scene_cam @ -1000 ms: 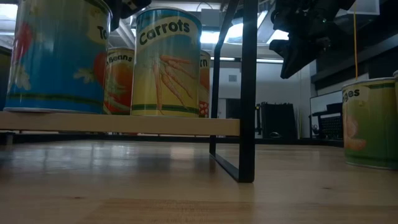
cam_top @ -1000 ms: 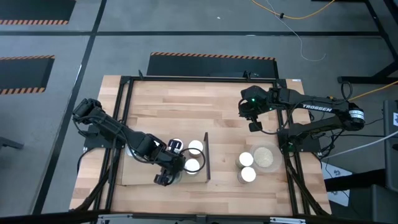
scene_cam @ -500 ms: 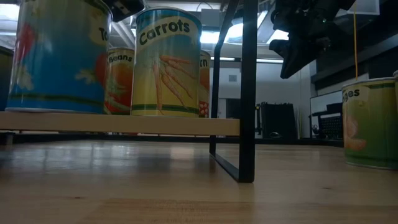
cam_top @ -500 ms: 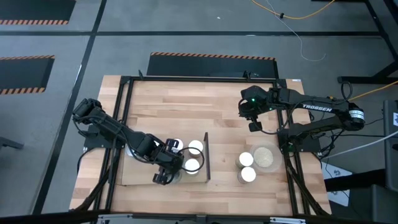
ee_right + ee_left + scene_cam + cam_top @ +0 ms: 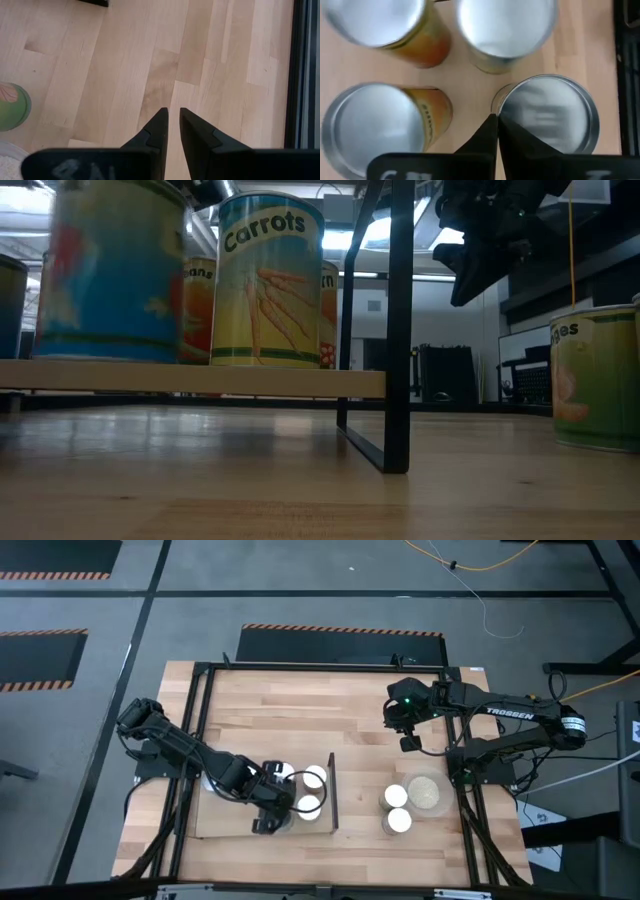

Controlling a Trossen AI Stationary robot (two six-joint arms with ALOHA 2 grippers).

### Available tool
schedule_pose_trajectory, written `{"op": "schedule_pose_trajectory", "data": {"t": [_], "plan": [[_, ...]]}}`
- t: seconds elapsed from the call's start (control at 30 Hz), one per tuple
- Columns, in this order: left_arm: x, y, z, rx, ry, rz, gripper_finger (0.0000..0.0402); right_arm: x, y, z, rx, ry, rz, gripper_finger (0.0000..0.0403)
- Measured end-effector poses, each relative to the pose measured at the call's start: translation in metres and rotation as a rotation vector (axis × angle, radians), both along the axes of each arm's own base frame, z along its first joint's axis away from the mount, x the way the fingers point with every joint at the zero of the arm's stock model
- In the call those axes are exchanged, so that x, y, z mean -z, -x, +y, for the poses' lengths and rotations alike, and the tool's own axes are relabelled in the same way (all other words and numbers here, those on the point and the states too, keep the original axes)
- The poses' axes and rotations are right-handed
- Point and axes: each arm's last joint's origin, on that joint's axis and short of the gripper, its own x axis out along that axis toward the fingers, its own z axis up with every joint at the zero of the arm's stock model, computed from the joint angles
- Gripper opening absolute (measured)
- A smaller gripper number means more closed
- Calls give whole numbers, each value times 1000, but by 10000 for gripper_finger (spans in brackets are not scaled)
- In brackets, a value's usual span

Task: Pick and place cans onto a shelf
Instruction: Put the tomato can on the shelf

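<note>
Several cans stand upright on the shelf (image 5: 222,822), a pale board with a black upright frame (image 5: 333,790) at its right end. In the low view the nearest is a blue can (image 5: 110,270), blurred, next to a yellow carrots can (image 5: 270,280). My left gripper (image 5: 270,820) hangs over this group, shut, its tips (image 5: 496,120) in the gap between two can tops. Two more cans (image 5: 396,796) (image 5: 399,821) stand on the table right of the frame. My right gripper (image 5: 408,743) waits slightly open above bare tabletop at the far right. My left gripper points steeply down from above. Its shut fingers (image 5: 487,132) sit beside the rim (image 5: 501,100) of a can whose silvery top is blurred. Whether they touch that rim, I cannot tell.
A flat beige dish (image 5: 425,792) lies beside the two cans on the right. A green-labelled can (image 5: 595,375) shows at the low view's right edge. Black rails (image 5: 195,740) border the tabletop on both sides. Bare wood lies at the table's far half (image 5: 300,700).
My left gripper has stayed over the cans, rolled a little at the wrist, and its fingers have come together. In the low view the blue can has slid a little toward the carrots can and the frame and now shows blurred.
</note>
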Motion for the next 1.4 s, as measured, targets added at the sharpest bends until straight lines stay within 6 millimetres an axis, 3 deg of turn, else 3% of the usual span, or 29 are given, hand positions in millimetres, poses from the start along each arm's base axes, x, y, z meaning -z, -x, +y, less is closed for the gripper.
{"op": "schedule_pose_trajectory", "data": {"t": [0.3, 0.9, 1.4], "plan": [[0, -1, 1, -199, 39, -16, 2, 0, 0, 0, 0, 0, 0, 53], [1, 3, 3, -250, 35, 17, 3, 0, 0, 0, 0, 0, 0, 53], [1, 3, 4, -250, 32, 17, 61, 0, 0, 0, 0, 0, 0, 53]]}}
